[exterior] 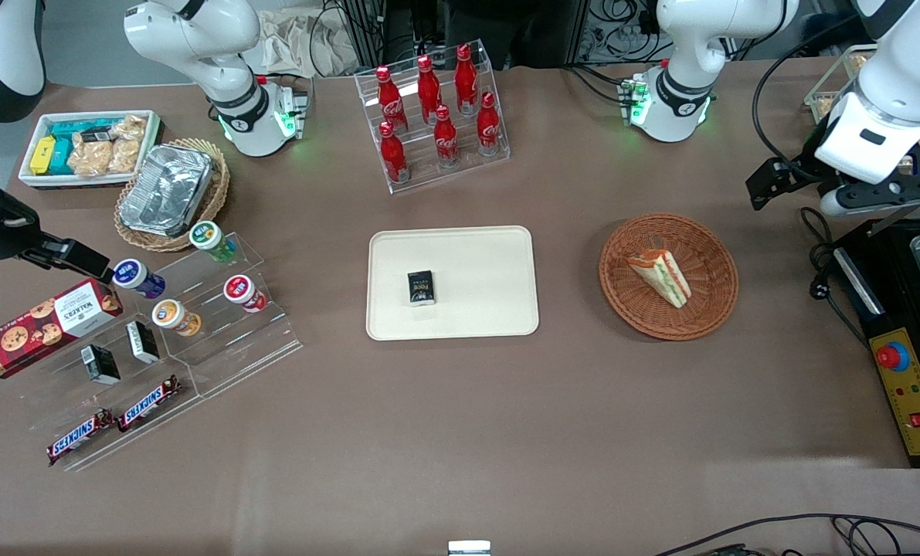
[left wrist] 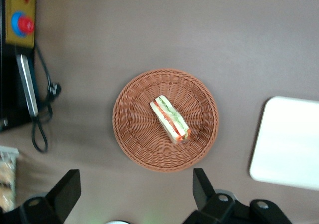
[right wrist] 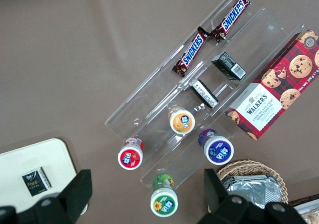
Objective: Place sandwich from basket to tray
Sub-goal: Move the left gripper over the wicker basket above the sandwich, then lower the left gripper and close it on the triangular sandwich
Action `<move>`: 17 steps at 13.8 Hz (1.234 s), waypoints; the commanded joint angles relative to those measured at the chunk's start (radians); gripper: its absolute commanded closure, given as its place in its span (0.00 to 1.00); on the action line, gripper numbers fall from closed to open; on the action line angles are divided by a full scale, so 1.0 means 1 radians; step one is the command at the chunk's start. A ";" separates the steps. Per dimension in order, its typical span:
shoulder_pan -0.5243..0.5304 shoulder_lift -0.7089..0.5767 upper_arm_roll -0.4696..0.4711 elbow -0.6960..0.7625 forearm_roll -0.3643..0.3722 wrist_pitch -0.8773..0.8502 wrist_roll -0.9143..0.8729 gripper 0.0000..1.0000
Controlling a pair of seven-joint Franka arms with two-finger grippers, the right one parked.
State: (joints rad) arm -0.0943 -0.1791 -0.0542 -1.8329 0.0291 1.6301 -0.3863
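Observation:
The sandwich (exterior: 660, 276) (left wrist: 170, 119), a pale bread wedge with orange, green and red layers, lies in the round reddish-brown wicker basket (exterior: 707, 320) (left wrist: 134, 129). Beside the basket, toward the parked arm's end, lies the cream tray (exterior: 498, 309) (left wrist: 289, 144) with a small black box (exterior: 422, 288) on it. My left gripper (exterior: 880, 207) (left wrist: 135, 176) hangs high above the table, farther from the front camera than the basket and toward the working arm's end. It is open, with nothing between its fingers (left wrist: 199, 179).
A yellow-and-black control box with a red button (exterior: 904, 386) (left wrist: 22, 24) and a black cable (exterior: 819, 289) lie close to the basket at the working arm's end. A clear rack of red cola bottles (exterior: 436, 116) stands farther back. Snack stands (exterior: 166, 332) crowd the parked arm's end.

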 commanded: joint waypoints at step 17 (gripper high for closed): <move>-0.044 -0.077 -0.058 -0.669 0.002 0.477 -0.669 0.00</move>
State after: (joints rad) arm -0.1269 -0.2766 -0.1170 -2.4512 0.0289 2.0114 -1.0064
